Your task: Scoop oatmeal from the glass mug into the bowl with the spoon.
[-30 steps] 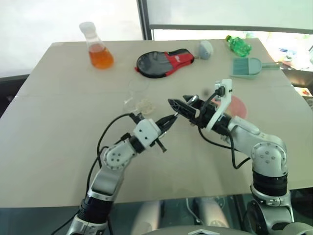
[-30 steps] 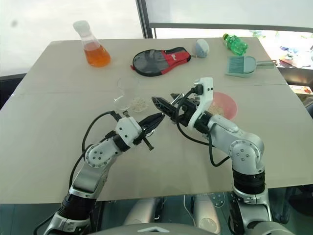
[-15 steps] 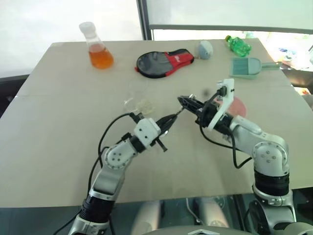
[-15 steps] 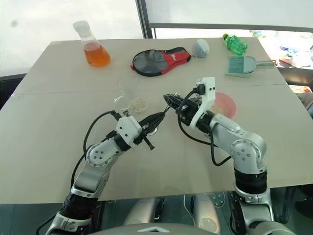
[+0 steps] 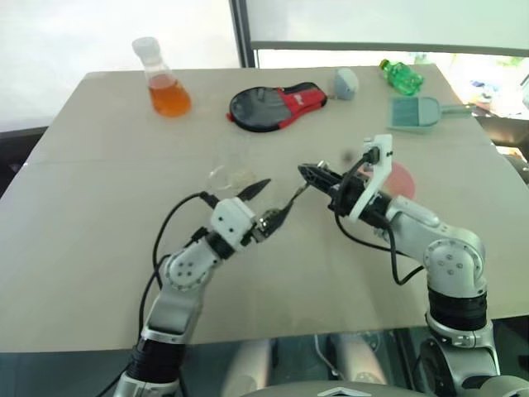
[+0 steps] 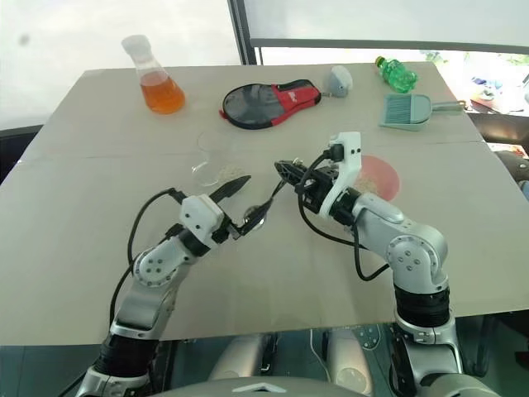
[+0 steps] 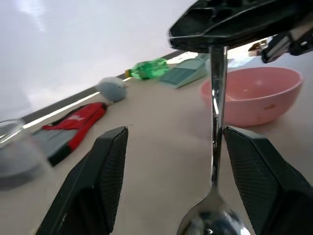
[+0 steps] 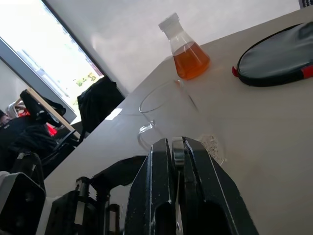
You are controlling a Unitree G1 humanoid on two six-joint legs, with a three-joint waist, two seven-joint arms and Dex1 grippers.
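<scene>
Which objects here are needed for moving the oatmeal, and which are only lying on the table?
Needed: the glass mug with the oatmeal in it, the pink bowl, and the spoon, held by its handle in the right gripper.

Only lying there: flask of orange liquid, black and red case, grey ball, green bottle, teal scoop.

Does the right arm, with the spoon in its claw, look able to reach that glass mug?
Probably yes: the glass mug stands close beyond the spoon, though the open left claw sits between.
</scene>
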